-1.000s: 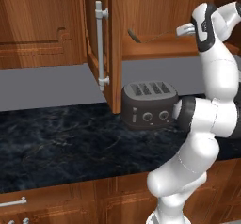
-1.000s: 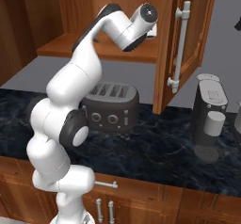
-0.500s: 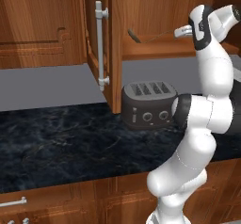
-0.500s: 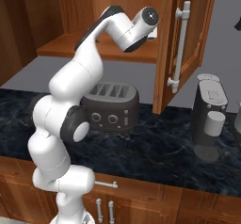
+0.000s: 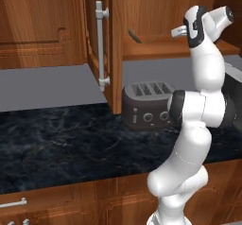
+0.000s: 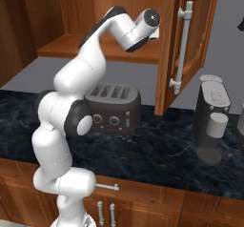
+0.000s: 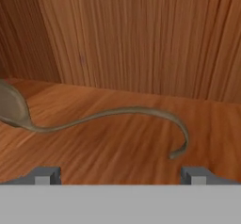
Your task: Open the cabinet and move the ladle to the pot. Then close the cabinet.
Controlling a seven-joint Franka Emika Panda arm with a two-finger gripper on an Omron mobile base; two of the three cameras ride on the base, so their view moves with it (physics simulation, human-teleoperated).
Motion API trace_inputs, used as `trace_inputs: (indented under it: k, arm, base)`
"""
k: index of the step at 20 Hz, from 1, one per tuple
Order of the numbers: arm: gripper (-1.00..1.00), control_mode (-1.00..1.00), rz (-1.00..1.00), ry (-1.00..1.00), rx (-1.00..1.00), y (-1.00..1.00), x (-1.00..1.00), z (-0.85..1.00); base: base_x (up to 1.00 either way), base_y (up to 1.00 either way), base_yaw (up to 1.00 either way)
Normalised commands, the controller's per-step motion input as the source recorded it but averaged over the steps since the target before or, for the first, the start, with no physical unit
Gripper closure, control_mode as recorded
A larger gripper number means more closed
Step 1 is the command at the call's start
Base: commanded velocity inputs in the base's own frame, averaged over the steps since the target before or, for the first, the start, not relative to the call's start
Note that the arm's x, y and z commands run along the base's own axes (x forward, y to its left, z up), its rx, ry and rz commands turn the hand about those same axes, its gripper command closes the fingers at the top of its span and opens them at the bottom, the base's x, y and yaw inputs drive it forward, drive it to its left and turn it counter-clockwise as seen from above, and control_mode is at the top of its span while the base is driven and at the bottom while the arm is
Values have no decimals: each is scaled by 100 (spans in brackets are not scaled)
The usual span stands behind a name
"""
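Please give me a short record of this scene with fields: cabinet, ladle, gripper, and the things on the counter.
cabinet: doors open, wooden shelf exposed
ladle: lies on the shelf, bowl at the left of the hand view, hooked handle end at the right
gripper: open, inside the cabinet, just short of the ladle, holding nothing
counter: dark toaster under the cabinet; coffee machine with a light grey spout head

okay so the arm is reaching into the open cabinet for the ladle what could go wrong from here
The ladle lies flat on the cabinet shelf, its thin handle curling up at the end; the open gripper could close over it and miss, or push it deeper. The open door hangs close beside the wrist and could be clipped when withdrawing.
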Motion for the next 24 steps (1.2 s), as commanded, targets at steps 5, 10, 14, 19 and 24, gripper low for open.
trace_inputs:
  k: [5, 10, 14, 19, 24]
  arm:
    - [-100, -100, 0, 0, 0, -30, 28, 0]
    - [-100, -100, 1, 0, 0, -27, 36, -1]
    - [-100, -100, 2, 0, 0, -15, 45, -4]
    - [-100, -100, 3, 0, 0, -8, 43, -5]
    - [-100, -100, 4, 0, 0, 0, 43, -6]
  base:
    - [0, 0, 0]
    - [0, 0, 0]
    - [0, 0, 0]
    - [0, 0, 0]
    - [0, 0, 0]
